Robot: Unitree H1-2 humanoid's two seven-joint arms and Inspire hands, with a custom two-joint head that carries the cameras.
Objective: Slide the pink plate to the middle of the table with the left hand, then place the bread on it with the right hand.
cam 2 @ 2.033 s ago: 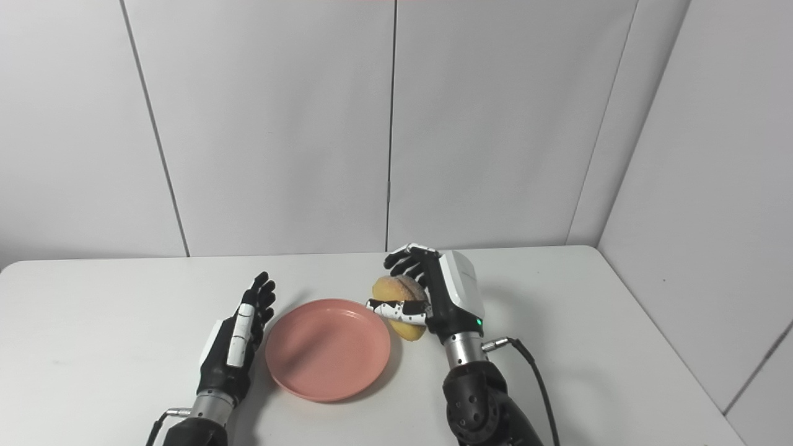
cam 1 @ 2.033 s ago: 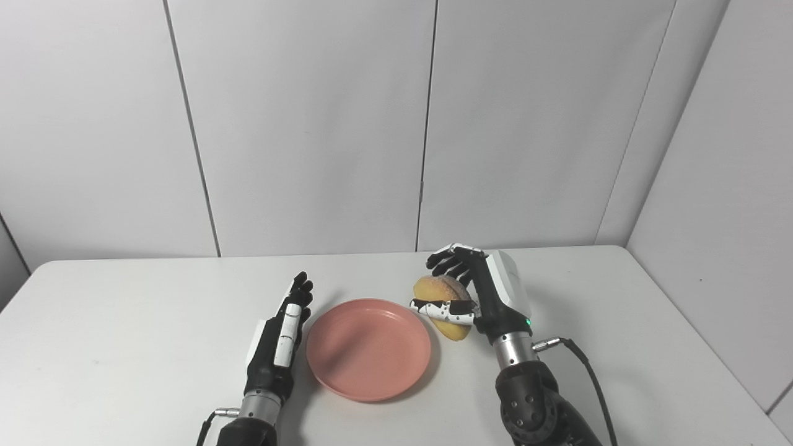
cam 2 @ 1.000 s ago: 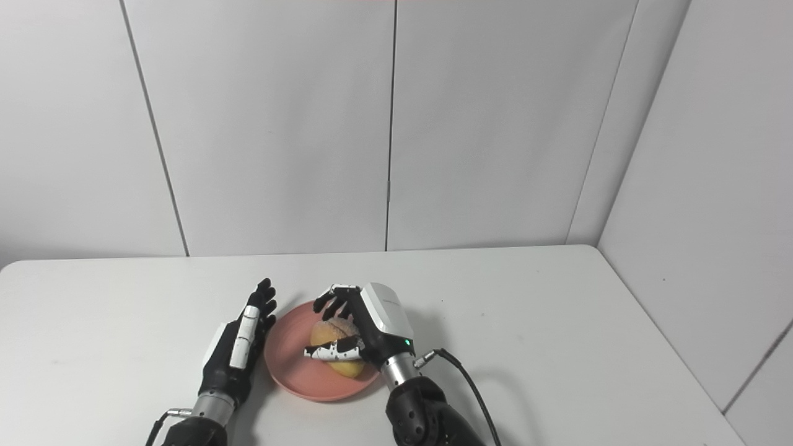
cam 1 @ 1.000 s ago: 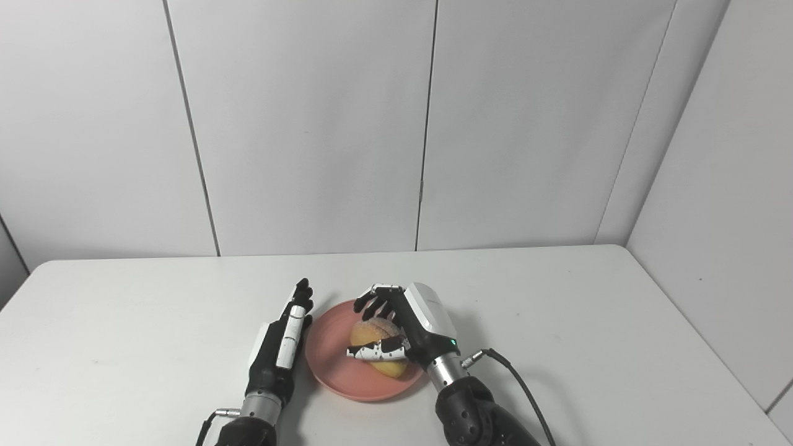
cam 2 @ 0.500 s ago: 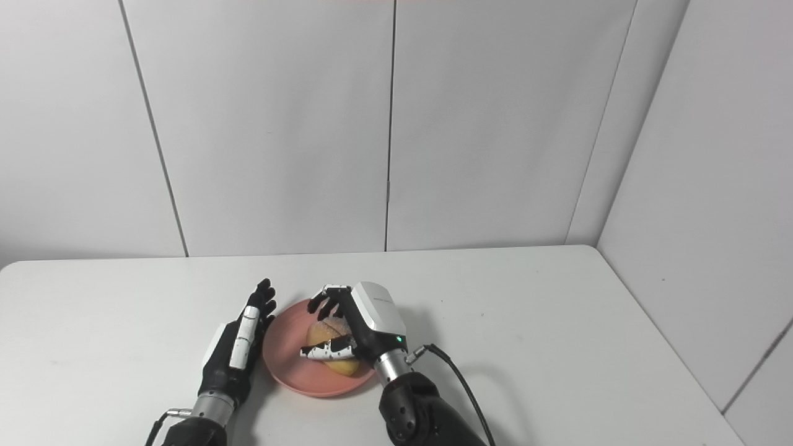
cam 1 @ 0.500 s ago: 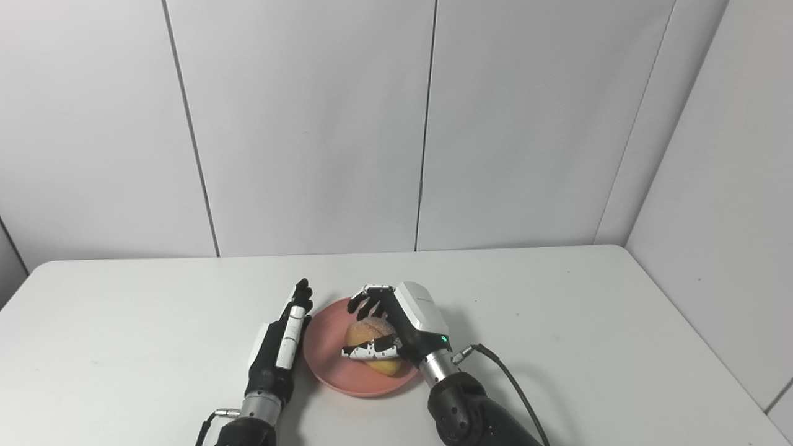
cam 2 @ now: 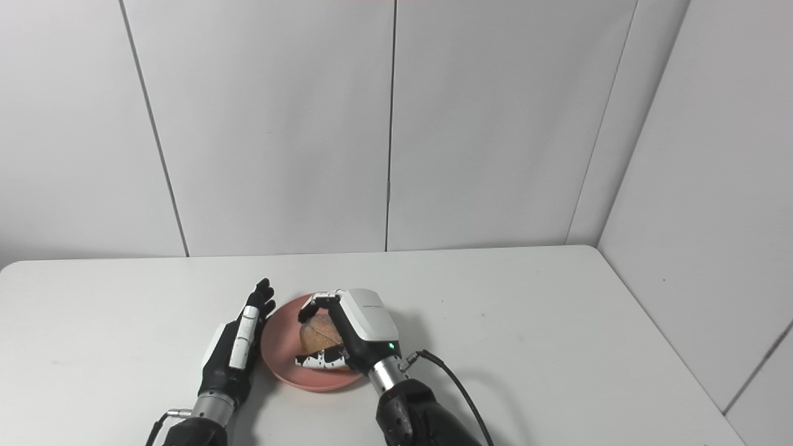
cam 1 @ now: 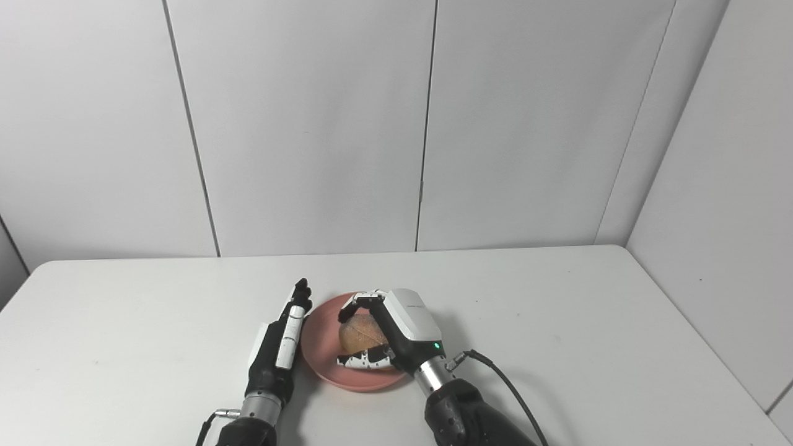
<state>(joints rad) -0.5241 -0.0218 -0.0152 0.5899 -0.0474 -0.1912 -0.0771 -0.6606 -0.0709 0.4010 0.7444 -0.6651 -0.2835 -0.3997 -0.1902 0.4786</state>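
From the left eye view, our right hand (cam 1: 396, 331) is wrapped around the bread roll (cam 1: 360, 335), low over the pink plate (cam 1: 322, 353) mid-table. From the right eye view, our left hand (cam 2: 235, 353) is held edge-on, fingers extended, just beside the plate's left rim.

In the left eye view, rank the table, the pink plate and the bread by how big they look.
1. table, by far the largest.
2. pink plate, partly covered by the right hand.
3. bread, smallest, partly hidden in that hand's grip.
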